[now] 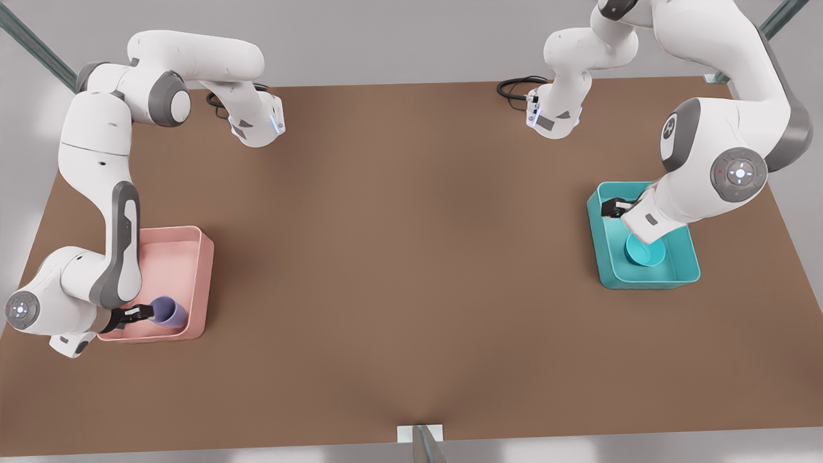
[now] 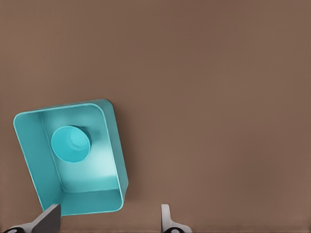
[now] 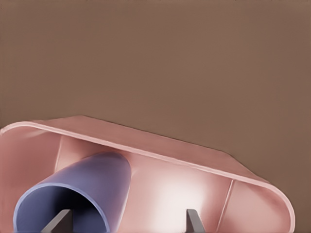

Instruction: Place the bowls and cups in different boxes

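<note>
cup in pink box, bowl in teal box

right pincer [image 1: 138, 314] straddles the purple cup's [image 1: 168, 312] rim inside the pink box [image 1: 193, 257], fingers parted; left pincer [image 1: 614, 209], open and empty, hangs above the teal box [image 1: 604, 257] holding the bowl [image 1: 645, 253] on the worktop [image 1: 411, 257].

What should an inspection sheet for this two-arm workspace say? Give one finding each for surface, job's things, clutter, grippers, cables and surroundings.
Surface: brown table, flat and plain.
Job's things: teal bowl upright inside teal box; purple cup upright in pink box, mouth towards the right gripper.
Clutter: nothing seen.
Grippers: left gripper open above the teal box, holding nothing; right gripper open, one finger inside the cup's mouth.
Cables: black cables looped at both arm bases.
Surroundings: grey backdrop, metal struts at the corners.
</note>
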Tool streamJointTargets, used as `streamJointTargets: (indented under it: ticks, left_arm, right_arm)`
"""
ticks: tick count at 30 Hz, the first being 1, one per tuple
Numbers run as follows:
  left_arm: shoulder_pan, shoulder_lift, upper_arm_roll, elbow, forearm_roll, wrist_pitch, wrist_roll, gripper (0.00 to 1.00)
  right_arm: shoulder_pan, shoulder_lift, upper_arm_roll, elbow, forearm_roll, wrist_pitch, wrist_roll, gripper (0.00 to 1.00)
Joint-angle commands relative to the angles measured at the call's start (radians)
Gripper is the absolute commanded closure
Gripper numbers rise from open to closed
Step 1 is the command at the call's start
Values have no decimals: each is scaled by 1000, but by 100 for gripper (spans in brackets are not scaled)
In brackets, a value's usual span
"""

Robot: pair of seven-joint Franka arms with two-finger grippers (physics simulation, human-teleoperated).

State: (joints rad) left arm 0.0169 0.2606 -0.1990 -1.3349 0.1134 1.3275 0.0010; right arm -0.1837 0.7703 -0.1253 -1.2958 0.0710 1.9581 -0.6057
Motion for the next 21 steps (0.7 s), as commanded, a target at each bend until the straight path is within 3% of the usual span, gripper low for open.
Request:
streamJointTargets:
  ticks: [1,4,6,10,15,21]
  left_arm:
    - [3,0,0,0,2,-19,-26,0]
    - [2,-3,0,0,2,-22,-26,0]
    - [-2,-6,0,0,2,-30,-27,0]
    - [2,-6,-8,0,2,-30,-29,0]
    - [3,-7,-13,0,2,-33,-29,0]
    - [9,-11,-40,7,6,-79,-38,0]
  right_arm:
    - [0,-3,1,9,29,-7,-194,0]
    - [20,-89,3,18,65,-128,-180,0]
    - [119,-204,1,38,46,-324,-8,0]
    - [334,-301,-7,133,-16,-654,662,0]
    - [285,-575,84,-26,-145,-656,682,0]
    - [285,-585,85,-51,-135,-650,679,0]
